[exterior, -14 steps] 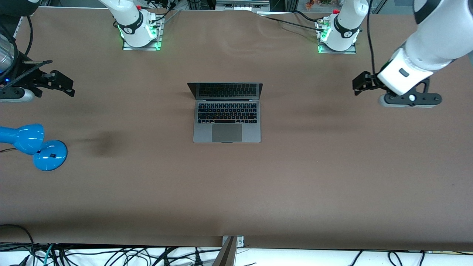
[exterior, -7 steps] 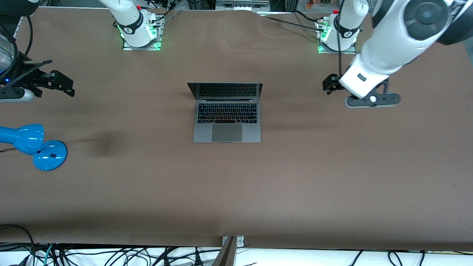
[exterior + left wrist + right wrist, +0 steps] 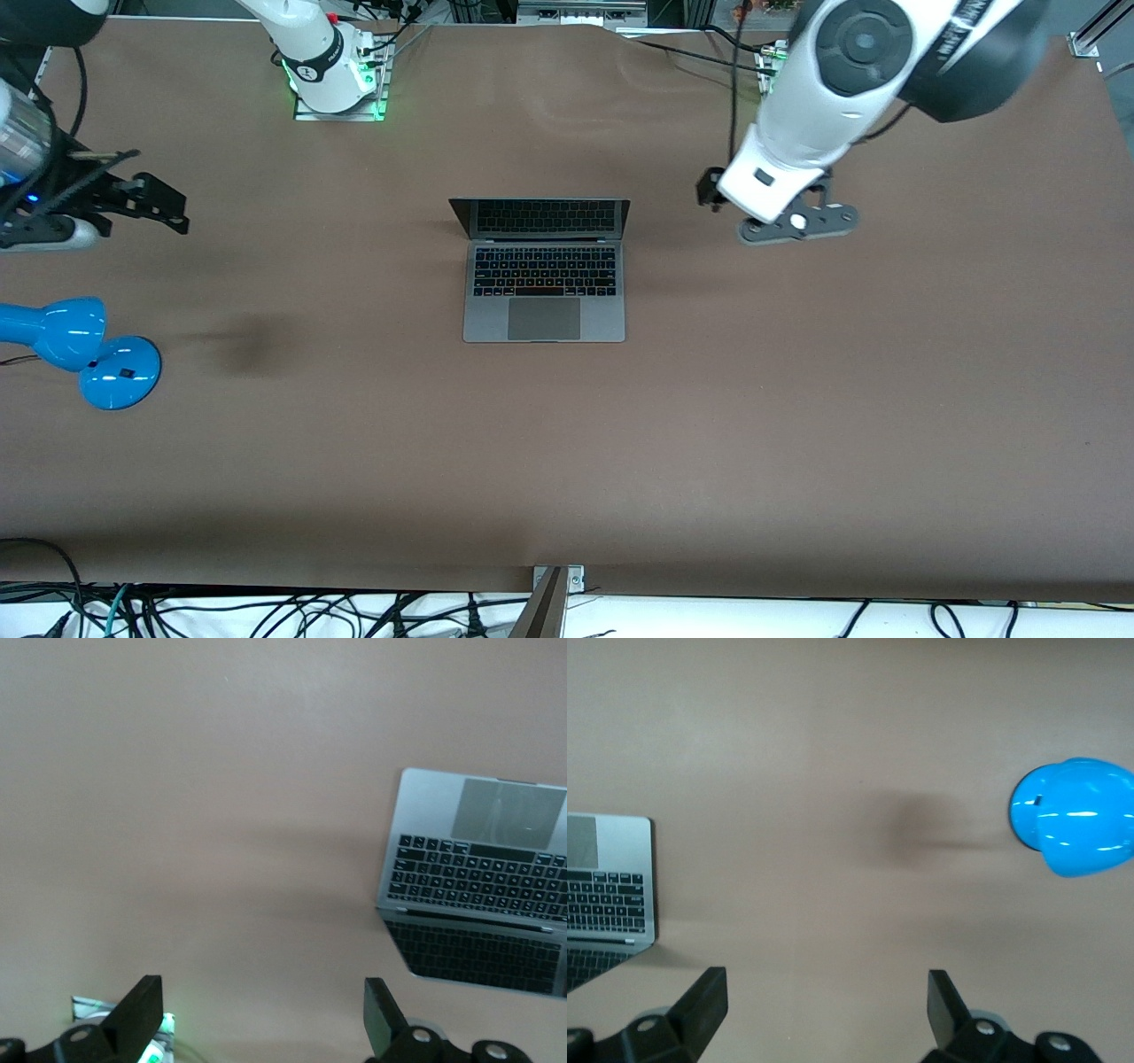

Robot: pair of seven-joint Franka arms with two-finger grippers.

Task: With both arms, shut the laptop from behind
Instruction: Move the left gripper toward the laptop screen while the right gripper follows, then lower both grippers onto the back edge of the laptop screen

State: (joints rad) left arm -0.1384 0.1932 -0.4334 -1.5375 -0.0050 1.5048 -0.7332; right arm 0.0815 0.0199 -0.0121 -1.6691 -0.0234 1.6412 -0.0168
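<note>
The space-grey laptop [image 3: 544, 275] lies open at the table's middle, its dark screen [image 3: 542, 217] upright on the side toward the arm bases. It also shows in the left wrist view [image 3: 478, 895] and at the edge of the right wrist view [image 3: 607, 895]. My left gripper [image 3: 709, 190] is open and empty over bare table, beside the screen toward the left arm's end; its fingers [image 3: 146, 997] stand wide apart. My right gripper [image 3: 164, 204] is open and empty over the table's edge at the right arm's end, its fingers [image 3: 709, 988] wide apart.
A blue lamp [image 3: 80, 350] stands near the right arm's end, nearer the front camera than the right gripper; it shows in the right wrist view [image 3: 1076, 815]. The right arm's base [image 3: 332, 75] glows green. Brown table [image 3: 567, 443] surrounds the laptop.
The left arm has swung from its end of the table toward the laptop, bringing its gripper much closer to the screen. The right gripper has shifted only slightly. The laptop has not moved.
</note>
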